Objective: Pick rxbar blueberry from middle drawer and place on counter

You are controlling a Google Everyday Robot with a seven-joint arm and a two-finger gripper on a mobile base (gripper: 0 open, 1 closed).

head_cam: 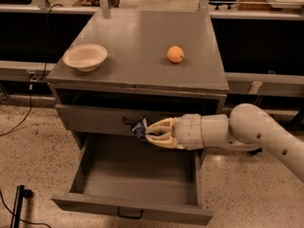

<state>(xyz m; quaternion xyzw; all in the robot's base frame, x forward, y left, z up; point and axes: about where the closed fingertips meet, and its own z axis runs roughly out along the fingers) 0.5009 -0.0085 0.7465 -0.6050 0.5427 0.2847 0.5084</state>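
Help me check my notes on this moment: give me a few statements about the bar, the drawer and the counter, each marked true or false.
1. The gripper holds the rxbar blueberry above the open middle drawer. True.
2. A bowl and an orange sit on the counter. True.
3. The rxbar blueberry lies on the counter. False: it is in the gripper, below the counter's edge.
4. The middle drawer is shut. False: it is pulled out, its floor bare.
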